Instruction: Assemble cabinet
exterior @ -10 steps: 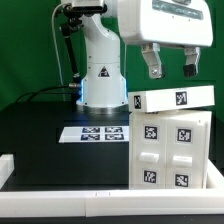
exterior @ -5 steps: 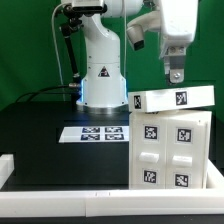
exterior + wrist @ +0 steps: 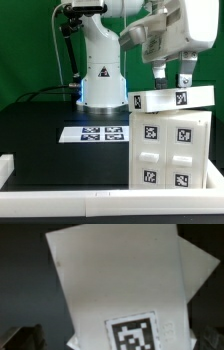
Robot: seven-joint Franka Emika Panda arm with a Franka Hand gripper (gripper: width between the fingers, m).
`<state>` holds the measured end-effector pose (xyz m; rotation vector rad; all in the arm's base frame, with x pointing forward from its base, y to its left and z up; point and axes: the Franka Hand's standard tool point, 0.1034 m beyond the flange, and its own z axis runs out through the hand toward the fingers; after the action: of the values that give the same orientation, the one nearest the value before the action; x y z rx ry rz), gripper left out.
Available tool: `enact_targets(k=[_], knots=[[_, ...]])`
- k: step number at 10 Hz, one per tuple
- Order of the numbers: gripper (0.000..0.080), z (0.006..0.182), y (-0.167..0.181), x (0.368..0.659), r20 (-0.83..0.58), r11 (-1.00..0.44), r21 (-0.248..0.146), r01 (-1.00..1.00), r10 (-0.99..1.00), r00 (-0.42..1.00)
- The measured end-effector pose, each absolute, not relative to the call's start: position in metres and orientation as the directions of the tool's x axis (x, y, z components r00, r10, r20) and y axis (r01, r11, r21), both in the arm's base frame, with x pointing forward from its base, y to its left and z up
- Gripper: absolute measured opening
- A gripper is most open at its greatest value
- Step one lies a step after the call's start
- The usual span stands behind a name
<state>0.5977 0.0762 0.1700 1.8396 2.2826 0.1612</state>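
Note:
The white cabinet body (image 3: pixel 172 150) stands upright at the exterior view's right, with black marker tags on its front. A white top panel (image 3: pixel 172 99) with tags lies across its top, slightly tilted. My gripper (image 3: pixel 171 78) hangs just above this panel, open and empty, and its two fingers (image 3: pixel 158 72) are apart and clear of the panel. In the wrist view the white panel (image 3: pixel 115 274) with one tag fills most of the picture. Two dark fingers show at the edge, and the gripper (image 3: pixel 120 341) holds nothing.
The marker board (image 3: pixel 98 132) lies flat on the black table in front of the robot base (image 3: pixel 100 75). A white rail (image 3: pixel 60 191) runs along the table's front edge and left side. Green backdrop behind.
The gripper has turned about its wrist above the top panel: side-on half a second ago, both fingers now show again, tilted. The panel and cabinet body have not moved.

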Motion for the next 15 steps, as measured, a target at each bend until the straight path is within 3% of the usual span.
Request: enact_targets(k=[1,4,5,6,7,10,15], knots=[[0.0797,0.164,0.076,0.596,-0.108,0.272,0.199,0.942,0.961,-0.254],[0.0797,0.151,0.076,0.593,-0.099,0.248,0.184,0.951,0.968,-0.233],[0.0654,0.151,0.076,0.593,-0.098,0.241,0.185,0.953,0.969,-0.226],[0.0654,0.151,0.076,0.593,-0.098,0.240,0.184,0.953,0.969,-0.226],[0.0541,0.151,0.076,0.593,-0.098,0.240,0.184,0.953,0.969,-0.225],[0.0541,0.151,0.075,0.593,-0.088,0.197,0.188,0.962,0.979,-0.184],[0.0543,0.150,0.069,0.593,0.029,-0.273,0.197,0.942,0.962,0.273]])
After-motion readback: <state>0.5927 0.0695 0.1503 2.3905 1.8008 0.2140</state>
